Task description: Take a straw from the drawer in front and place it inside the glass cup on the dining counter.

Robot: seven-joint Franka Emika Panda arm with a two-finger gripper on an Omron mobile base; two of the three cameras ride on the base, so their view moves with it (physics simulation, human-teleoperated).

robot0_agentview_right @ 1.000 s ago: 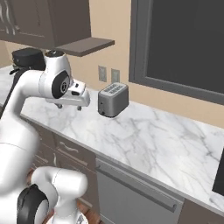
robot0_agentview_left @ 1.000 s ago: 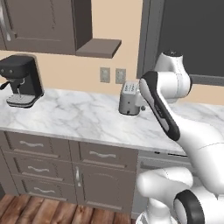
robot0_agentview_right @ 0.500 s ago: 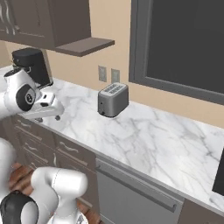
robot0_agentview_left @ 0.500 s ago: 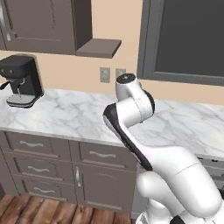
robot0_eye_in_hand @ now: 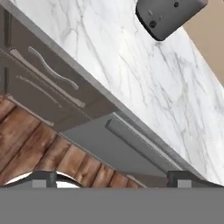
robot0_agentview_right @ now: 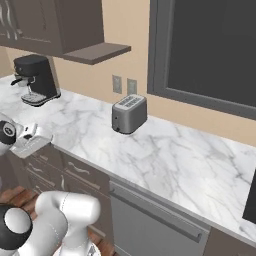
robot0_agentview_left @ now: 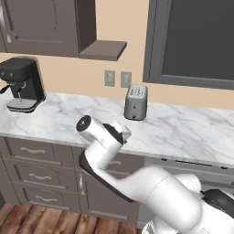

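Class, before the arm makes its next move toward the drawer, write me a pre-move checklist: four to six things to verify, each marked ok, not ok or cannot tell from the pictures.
1. Gripper open and empty: ok; the fingertips stand wide apart with nothing between them.
2. Drawer shut, curved silver handle free to grasp: ok.
3. Gripper lined up on that handle: not ok; the hand view shows the handle off toward its upper left, well away from the fingertips.
4. Straw located: cannot tell; with the drawer shut, nothing inside it can be seen.
5. Toaster clear of the arm: ok; it stands back on the marble worktop, near the wall.
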